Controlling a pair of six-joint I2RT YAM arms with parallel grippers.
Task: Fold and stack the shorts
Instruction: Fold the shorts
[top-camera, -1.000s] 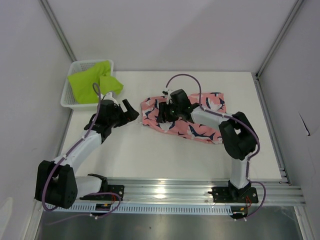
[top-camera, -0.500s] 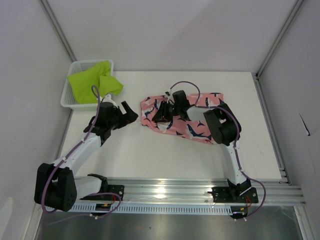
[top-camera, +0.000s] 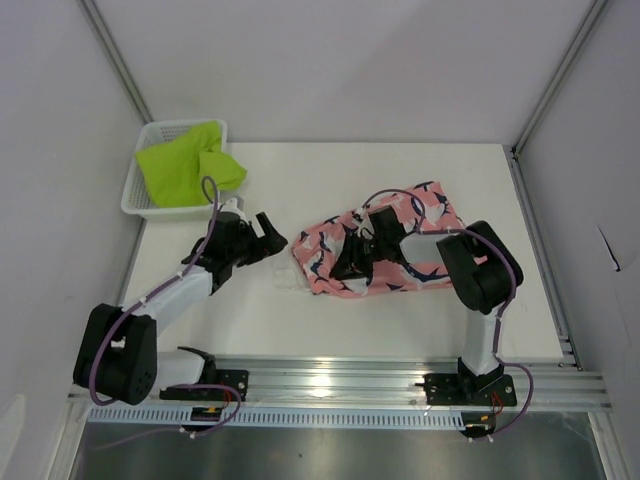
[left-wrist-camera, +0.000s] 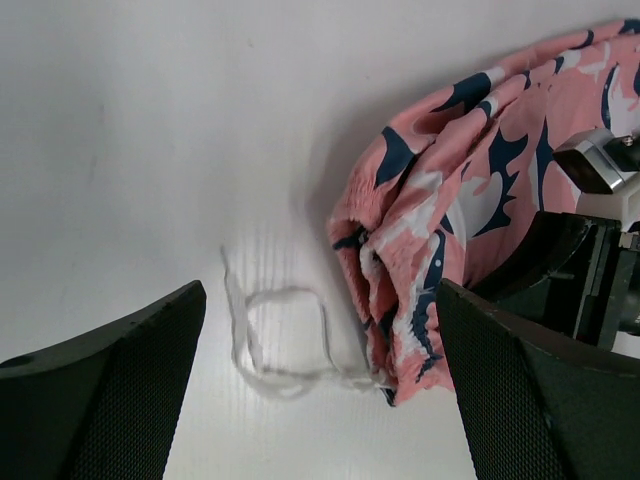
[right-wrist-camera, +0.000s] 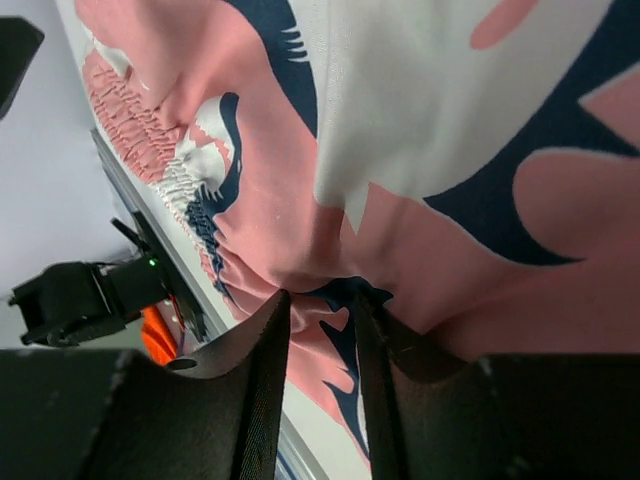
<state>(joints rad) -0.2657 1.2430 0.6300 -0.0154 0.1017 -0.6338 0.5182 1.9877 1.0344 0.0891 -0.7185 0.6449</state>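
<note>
The coral-pink shorts (top-camera: 400, 240) with navy and white print lie crumpled at mid-table. My right gripper (top-camera: 350, 265) is shut on a fold of them near their left end; in the right wrist view the pink cloth (right-wrist-camera: 400, 150) is pinched between the fingers (right-wrist-camera: 320, 370). My left gripper (top-camera: 272, 236) is open and empty, just left of the shorts. In the left wrist view (left-wrist-camera: 320, 400) it hovers over the white drawstring (left-wrist-camera: 280, 335) trailing from the pink waistband (left-wrist-camera: 400, 260). The lime-green shorts (top-camera: 185, 165) lie in the basket.
The white mesh basket (top-camera: 135, 200) stands at the far left corner of the table. Grey walls close in the left, back and right sides. A metal rail (top-camera: 330, 380) runs along the near edge with both arm bases.
My right gripper has dragged the left end of the pink shorts toward the near edge, turning and bunching them. My left gripper has moved right, closer to the shorts.
</note>
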